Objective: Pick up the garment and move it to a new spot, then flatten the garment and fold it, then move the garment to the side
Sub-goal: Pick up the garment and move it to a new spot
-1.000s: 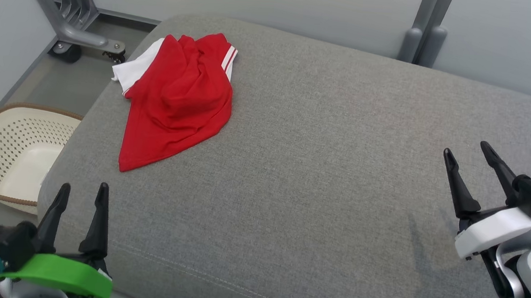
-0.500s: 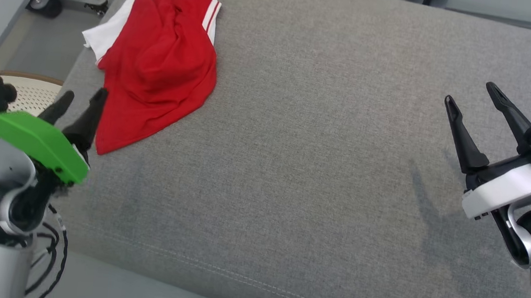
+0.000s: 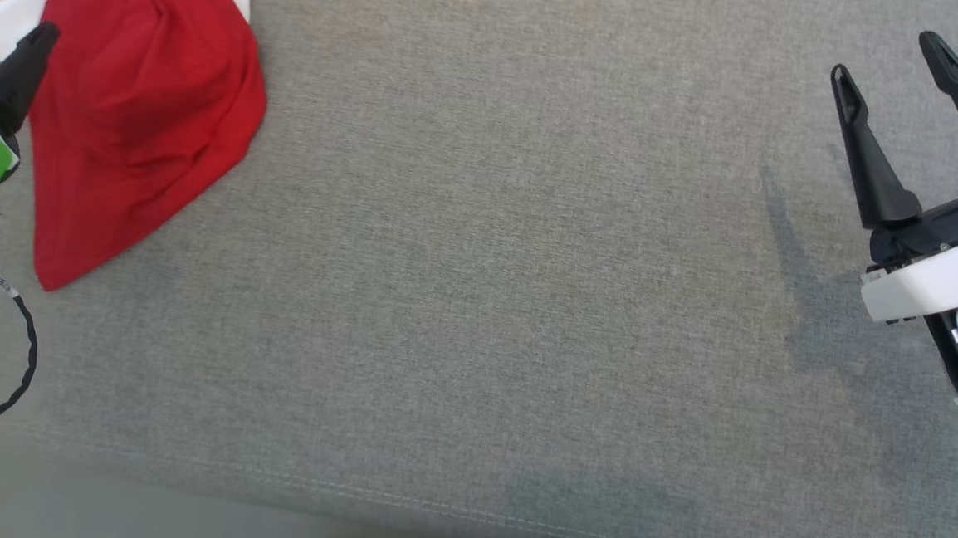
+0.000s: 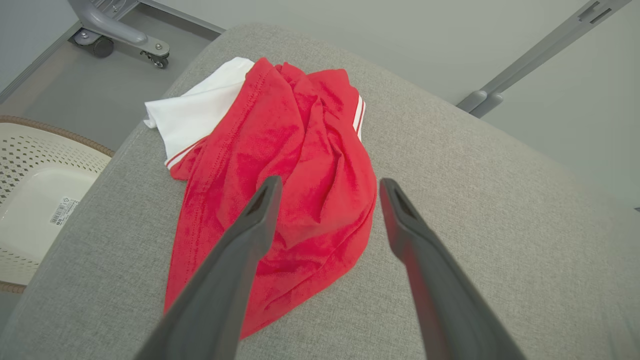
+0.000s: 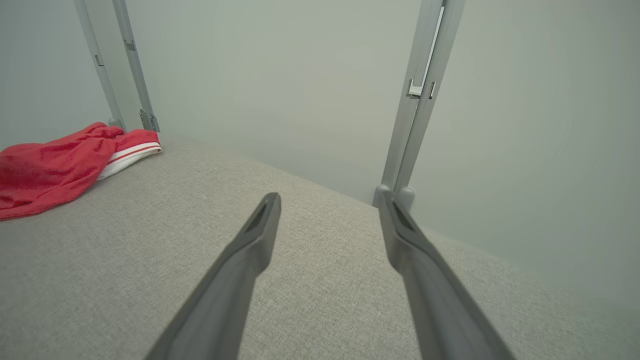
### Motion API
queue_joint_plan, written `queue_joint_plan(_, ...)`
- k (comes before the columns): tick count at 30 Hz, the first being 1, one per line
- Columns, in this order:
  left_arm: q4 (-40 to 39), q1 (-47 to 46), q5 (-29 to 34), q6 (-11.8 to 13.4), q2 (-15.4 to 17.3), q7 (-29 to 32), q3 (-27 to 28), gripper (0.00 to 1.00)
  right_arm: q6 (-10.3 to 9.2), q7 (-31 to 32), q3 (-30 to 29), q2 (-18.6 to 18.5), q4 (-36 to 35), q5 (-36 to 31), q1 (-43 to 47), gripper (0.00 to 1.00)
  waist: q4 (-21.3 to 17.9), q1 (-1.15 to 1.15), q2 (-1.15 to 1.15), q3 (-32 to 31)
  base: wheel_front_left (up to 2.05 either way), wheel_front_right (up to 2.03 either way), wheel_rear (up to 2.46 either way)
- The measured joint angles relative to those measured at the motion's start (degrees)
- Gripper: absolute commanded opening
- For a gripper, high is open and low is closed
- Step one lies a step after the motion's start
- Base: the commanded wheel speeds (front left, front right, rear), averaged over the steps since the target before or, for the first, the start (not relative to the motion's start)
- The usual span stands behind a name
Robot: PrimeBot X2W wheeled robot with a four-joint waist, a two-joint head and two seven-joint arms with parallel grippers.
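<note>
Step 1, pick-up, not begun. Crumpled red-and-white fabric garment lies at far-left corner of grey upholstered cushion. Left gripper over it w/ jaws wide, empty; right gripper wide too, well apart. Next, prob.: descend, pinch a fold.

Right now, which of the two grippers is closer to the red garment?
The left gripper, the one with the green band, open right beside the garment. The right gripper, white-banded, hangs open far across the grey cushion.
</note>
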Motion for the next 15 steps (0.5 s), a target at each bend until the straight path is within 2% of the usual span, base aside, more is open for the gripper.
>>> queue_joint_plan(5, 3.12, -1.61, 1.12, 0.00, 0.15, 1.70, 1.01, 1.00, 0.13, -0.10, -0.98, -0.07, -0.26, -0.02, -1.69, 1.00, -2.71, 0.00, 0.00, 3.87, 0.00, 0.00, 0.00)
queue_joint_plan(15, 11.28, -2.75, 8.20, 0.01, -0.89, 3.38, 1.78, 1.00, 0.13, -1.43, -2.26, -0.31, 1.14, -0.04, -2.13, 1.00, -7.06, 0.01, 0.00, 8.82, 0.00, 0.00, 0.00)
